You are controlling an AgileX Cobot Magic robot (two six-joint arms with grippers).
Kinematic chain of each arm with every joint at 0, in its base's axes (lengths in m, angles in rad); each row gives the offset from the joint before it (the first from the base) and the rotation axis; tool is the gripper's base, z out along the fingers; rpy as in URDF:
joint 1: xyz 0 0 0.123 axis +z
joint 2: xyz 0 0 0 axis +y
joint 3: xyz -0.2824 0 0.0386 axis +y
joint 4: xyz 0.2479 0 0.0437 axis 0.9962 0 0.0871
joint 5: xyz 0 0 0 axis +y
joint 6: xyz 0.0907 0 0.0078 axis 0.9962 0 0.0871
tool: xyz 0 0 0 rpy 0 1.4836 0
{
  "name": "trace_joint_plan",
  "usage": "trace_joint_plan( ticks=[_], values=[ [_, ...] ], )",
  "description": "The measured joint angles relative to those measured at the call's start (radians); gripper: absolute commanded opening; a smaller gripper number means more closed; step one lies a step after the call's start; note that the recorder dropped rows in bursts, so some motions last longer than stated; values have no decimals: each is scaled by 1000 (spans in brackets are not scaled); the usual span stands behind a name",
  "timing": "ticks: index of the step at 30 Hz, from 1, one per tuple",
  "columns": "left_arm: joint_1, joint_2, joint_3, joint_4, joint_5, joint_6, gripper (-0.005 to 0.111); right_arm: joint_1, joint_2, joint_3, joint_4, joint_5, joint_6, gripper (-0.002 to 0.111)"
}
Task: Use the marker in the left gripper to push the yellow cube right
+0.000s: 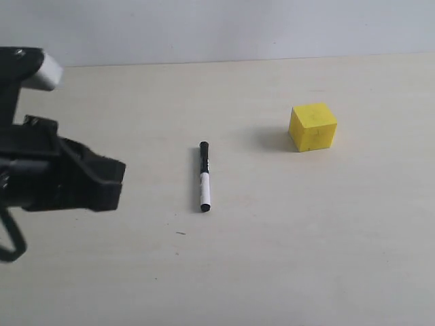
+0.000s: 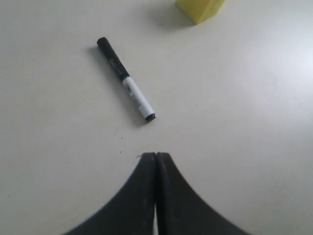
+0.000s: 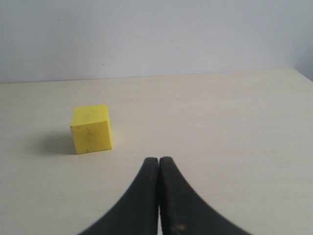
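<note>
The marker (image 1: 204,176) lies flat on the table, black cap toward the back; it also shows in the left wrist view, marker (image 2: 125,79), lying loose. The yellow cube (image 1: 312,127) sits to its right, cube (image 3: 91,129) in the right wrist view, and only its corner (image 2: 200,9) shows in the left wrist view. My left gripper (image 1: 112,183) hovers left of the marker, apart from it; its jaws are pressed together with nothing between them (image 2: 156,155). My right gripper (image 3: 159,159) is shut and empty, short of the cube; it is out of the exterior view.
The pale wooden table (image 1: 306,238) runs back to a white wall (image 1: 238,27). A white-and-black part of the left arm (image 1: 37,68) stands at the far left edge.
</note>
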Motion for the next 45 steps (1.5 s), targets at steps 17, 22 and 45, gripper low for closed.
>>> trace_joint_plan(
  ticks=[17,22,45],
  values=[
    [33,-166,83,21,-17,71,0,0,0,0,0,0,0,0],
    [199,-307,131,25,-81,98,0,0,0,0,0,0,0,0],
    [514,-1022,489,28,-96,163,0,0,0,0,0,0,0,0]
  ],
)
